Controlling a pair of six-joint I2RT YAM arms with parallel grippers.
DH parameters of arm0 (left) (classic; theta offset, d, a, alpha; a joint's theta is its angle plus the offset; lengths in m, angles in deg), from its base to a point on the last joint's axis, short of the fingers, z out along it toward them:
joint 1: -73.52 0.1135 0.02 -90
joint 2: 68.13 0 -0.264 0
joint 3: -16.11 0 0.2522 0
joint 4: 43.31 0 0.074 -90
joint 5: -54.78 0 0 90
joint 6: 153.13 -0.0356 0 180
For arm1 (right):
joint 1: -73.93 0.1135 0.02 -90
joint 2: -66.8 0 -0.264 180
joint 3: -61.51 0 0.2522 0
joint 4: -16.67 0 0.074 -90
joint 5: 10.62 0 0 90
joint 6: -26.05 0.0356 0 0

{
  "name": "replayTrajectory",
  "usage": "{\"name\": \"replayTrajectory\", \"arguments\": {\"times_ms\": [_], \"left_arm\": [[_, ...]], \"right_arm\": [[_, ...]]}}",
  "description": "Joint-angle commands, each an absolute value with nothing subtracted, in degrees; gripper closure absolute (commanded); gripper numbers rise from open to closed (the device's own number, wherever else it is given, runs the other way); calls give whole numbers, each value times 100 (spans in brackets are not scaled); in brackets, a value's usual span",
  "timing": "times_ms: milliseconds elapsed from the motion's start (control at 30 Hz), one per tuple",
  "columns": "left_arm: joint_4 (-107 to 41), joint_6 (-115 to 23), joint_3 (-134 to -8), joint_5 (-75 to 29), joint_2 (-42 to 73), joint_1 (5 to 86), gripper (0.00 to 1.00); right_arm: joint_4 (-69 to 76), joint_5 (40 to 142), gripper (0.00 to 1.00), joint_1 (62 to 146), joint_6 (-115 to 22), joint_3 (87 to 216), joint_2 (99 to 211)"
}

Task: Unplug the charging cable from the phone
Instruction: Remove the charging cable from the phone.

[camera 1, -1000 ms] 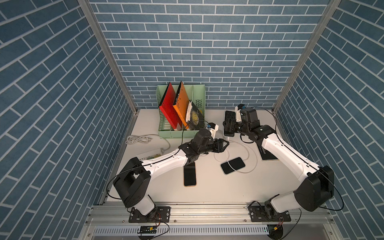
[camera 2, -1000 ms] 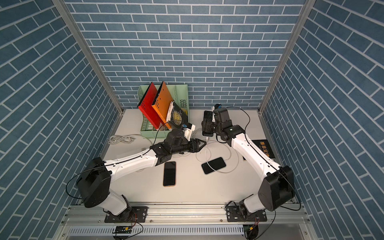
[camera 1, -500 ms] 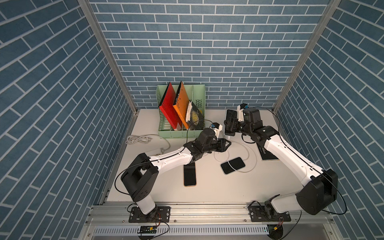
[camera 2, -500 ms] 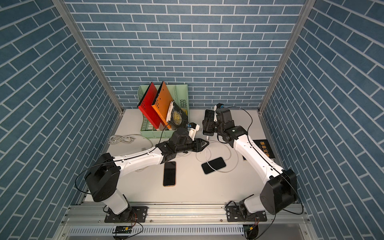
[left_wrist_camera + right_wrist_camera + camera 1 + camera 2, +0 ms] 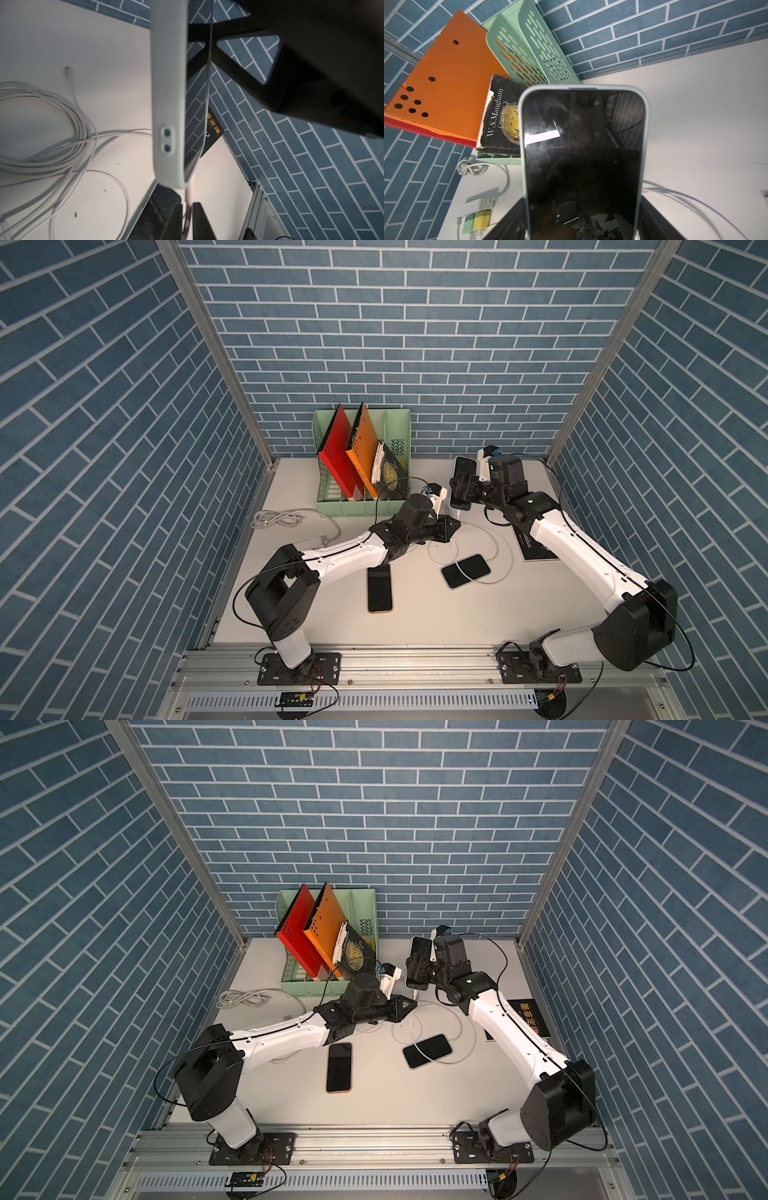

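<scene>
Two grips: my right fingers (image 5: 508,224) clamp the pale-cased black phone (image 5: 583,145), one o'clock over the counter (image 5: 415,622); my left fingers (image 5: 176,222) pinch its white charging cable (image 5: 187,197). Pulling askew, I'd slip off.

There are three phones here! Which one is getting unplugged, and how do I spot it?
Find the green file rack at the back wall. Just to its right, the right gripper holds a phone in a pale case. It alone stands upright off the table; the other two phones lie flat.
</scene>
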State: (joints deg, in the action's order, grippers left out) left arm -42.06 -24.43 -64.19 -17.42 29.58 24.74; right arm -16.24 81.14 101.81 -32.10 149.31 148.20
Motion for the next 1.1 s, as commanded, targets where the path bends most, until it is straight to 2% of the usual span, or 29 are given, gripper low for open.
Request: {"name": "replayTrajectory", "arguments": {"times_ms": [0,100,1067], "left_arm": [[-4104,-2577,-6558,-1766,3037,2439,93],[-4036,-2639,-6592,-1798,3044,2438,100],[-3913,-2765,-6558,-1854,3006,2439,100]], "right_arm": [[-1229,8117,79,10131,-3020,14970,14565],[-1217,8110,80,10102,-3012,14963,14555],[-1141,8180,83,9833,-3020,15053,14552]]}}
